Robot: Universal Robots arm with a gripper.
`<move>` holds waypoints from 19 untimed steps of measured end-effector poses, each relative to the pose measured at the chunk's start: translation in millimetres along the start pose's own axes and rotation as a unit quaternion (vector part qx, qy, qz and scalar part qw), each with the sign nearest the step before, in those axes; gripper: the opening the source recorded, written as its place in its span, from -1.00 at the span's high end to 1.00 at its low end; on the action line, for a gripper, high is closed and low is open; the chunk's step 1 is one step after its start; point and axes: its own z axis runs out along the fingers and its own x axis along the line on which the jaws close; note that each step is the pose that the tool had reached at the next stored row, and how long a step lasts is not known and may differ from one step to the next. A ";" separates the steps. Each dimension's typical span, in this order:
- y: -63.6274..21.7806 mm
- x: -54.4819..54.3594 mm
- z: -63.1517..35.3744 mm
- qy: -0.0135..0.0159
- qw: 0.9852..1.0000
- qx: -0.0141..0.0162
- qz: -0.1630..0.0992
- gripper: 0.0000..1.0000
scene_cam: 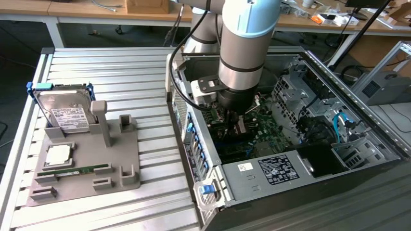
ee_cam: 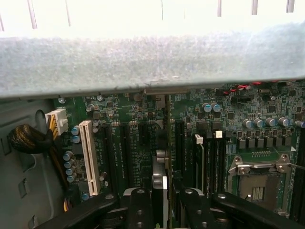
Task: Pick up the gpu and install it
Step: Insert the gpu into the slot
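My gripper (scene_cam: 232, 126) is down inside the open computer case (scene_cam: 301, 168), just above the green motherboard (ee_cam: 133, 138). It is shut on the gpu (ee_cam: 167, 138), a thin card seen edge-on in the wrist view, running between the two black fingers (ee_cam: 140, 210). The card stands upright over the row of dark expansion slots, beside the white slot (ee_cam: 88, 157). In the exterior view the gpu (scene_cam: 242, 127) shows as a dark piece under the wrist. Whether its edge touches a slot is hidden.
On the slatted table at the exterior view's left stands a grey fixture (scene_cam: 115, 178) with a hard drive (scene_cam: 64, 113), a CPU (scene_cam: 57, 154) and a RAM stick (scene_cam: 74, 169). The CPU socket (ee_cam: 257, 181) and cables (ee_cam: 28, 138) flank the slots. The case wall (ee_cam: 152, 62) is close.
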 end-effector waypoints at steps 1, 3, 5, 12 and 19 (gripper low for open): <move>0.0 0.0 0.1 0.000 1.000 0.000 0.000 0.47; 0.1 0.0 0.3 0.000 1.000 0.000 0.000 0.47; 0.1 0.0 0.4 0.000 1.000 0.000 0.000 0.47; -0.5 -0.1 -2.8 0.000 1.000 0.001 0.000 0.47; -0.8 0.0 -4.6 0.000 1.000 0.001 0.000 0.47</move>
